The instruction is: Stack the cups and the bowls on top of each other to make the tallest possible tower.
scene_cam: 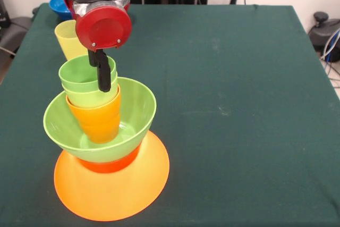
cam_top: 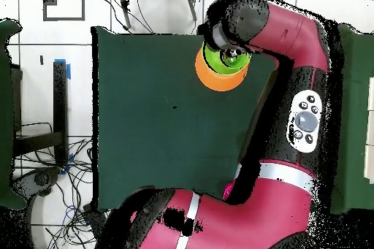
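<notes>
— Where is the gripper (scene_cam: 104, 81) against the tower (cam_top: 212, 82)?

— Straight above it, pointing down. Dark tip hanging across the near right rim of the lime green cup (scene_cam: 79, 75), touching it or just beside it.

— Clamped on that rim or free?

— Free. Two dark fingers in sight in the front view, one partly behind the other; hidden under the wrist from overhead.

— And the cup itself?

— Upright, mouth up, nested in a second green cup inside the orange cup (scene_cam: 98, 120), long axis vertical and in line with the wrist. Body of the cup lying left of the tip in the front view.

— Under those?

— Lime green bowl (scene_cam: 135, 110), mouth up, holding all three cups off-centre toward its left side. Below it the orange-red bowl (scene_cam: 109, 166), then the large orange bowl (scene_cam: 106, 198) upside down on the table (scene_cam: 239, 104).

— Anything not stacked?

— Yellow cup (scene_cam: 68, 38) just behind the tower, blue bowl (scene_cam: 57, 5) farther back at the table's corner.

— So the next move?

— Probably a straight vertical lift clear of the rim. Any sideways drag likely to tip the nested cups.
</notes>
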`<action>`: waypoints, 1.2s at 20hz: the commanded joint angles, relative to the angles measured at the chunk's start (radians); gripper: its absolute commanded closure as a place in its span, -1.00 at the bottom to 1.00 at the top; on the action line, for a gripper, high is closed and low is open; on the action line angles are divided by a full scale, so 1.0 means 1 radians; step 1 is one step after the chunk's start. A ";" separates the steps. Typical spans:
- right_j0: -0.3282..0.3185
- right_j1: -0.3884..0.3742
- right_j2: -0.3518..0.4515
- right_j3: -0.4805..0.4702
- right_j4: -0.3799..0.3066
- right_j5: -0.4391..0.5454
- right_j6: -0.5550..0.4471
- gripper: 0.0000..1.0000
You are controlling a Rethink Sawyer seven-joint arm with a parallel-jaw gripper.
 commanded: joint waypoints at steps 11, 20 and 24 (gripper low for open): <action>0.008 -0.133 0.095 0.304 -0.008 -0.008 -0.122 -1.00; -0.035 -0.199 0.129 0.523 -0.016 -0.170 -0.155 -1.00; -0.062 -0.220 0.144 0.589 -0.032 -0.225 -0.181 -1.00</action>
